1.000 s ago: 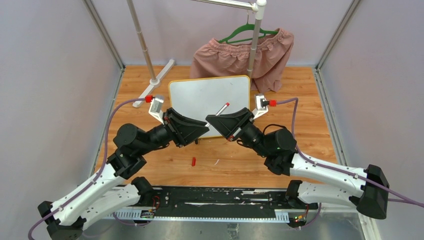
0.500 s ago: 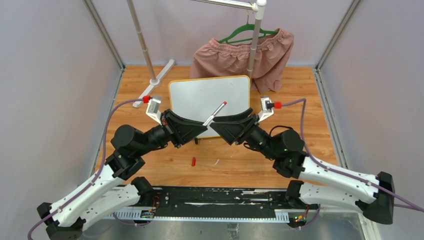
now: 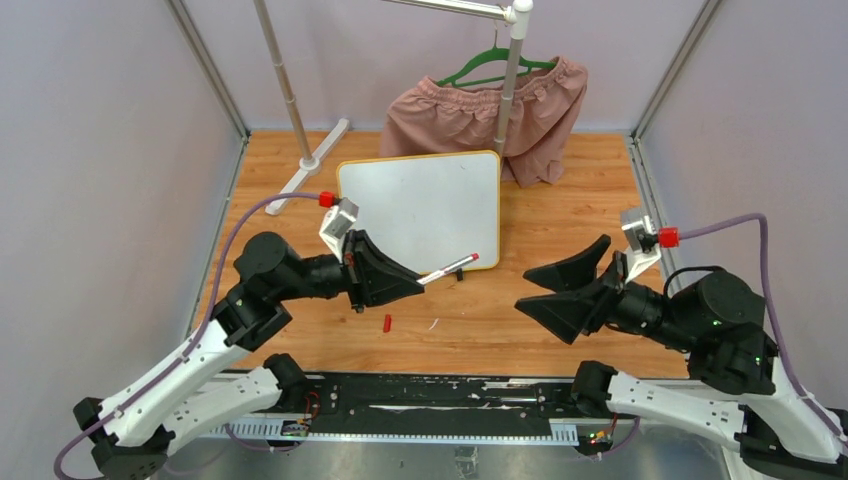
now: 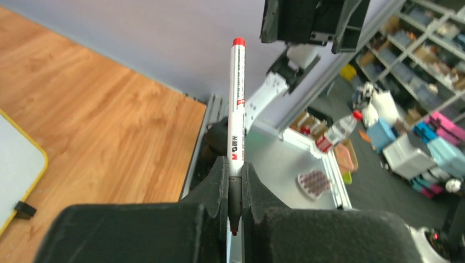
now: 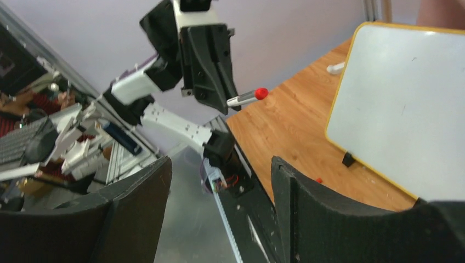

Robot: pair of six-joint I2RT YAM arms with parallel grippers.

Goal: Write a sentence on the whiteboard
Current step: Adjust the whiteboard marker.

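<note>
The whiteboard point(image 3: 420, 205) lies on the wooden floor with a yellow rim and a blank white face; no sentence is in view on it. It also shows in the right wrist view, whiteboard point(image 5: 406, 104), and its corner sits at the left of the left wrist view, whiteboard point(image 4: 16, 164). My left gripper point(image 3: 412, 283) point(image 4: 234, 170) is shut on a white marker point(image 3: 450, 267) point(image 4: 236, 104) near its uncapped red nib. The barrel's red end points right, over the board's near edge. My right gripper point(image 3: 522, 288) point(image 5: 219, 160) stands open and empty, well to the right of the marker point(image 5: 248, 97).
A small red cap point(image 3: 387, 322) and a white scrap point(image 3: 433, 324) lie on the floor in front of the board. Behind the board, a pink garment point(image 3: 480, 110) hangs on a green hanger from a metal rack point(image 3: 290, 100). Grey walls enclose both sides.
The right gripper let go of the marker, opened wide and drew back to the right. The left gripper closed on the marker and carried it toward the board's near edge.
</note>
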